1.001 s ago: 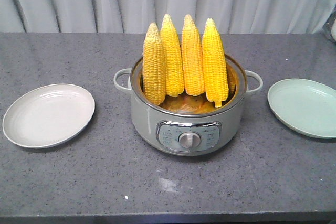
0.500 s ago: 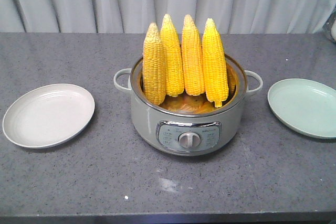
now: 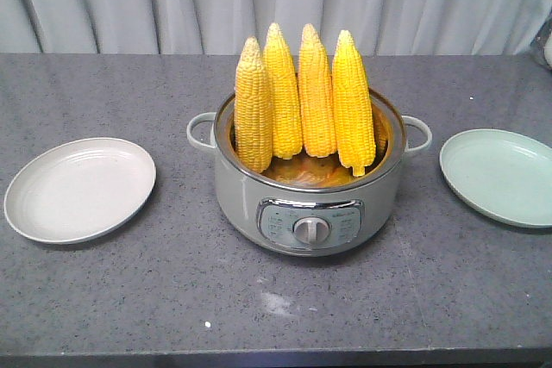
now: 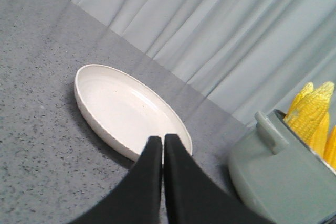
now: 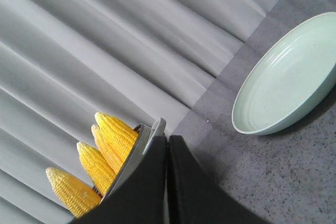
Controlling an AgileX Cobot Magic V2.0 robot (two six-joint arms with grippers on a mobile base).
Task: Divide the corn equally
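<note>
Four husked corn cobs (image 3: pixel 304 101) stand upright, tips up, side by side in the pot (image 3: pixel 246 200) at frame centre. All are yellow; the leftmost cob (image 3: pixel 253 109) is paler, the rightmost cob (image 3: pixel 353 105) brightest.

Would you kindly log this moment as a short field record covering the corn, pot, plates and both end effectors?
corn: four cobs, upright in the pot, tips up
pot: between the two plates
white plate: empty, on the robot's left
green plate: empty, on the robot's right
left end effector: shut, holding nothing
right end effector: shut, holding nothing
</note>
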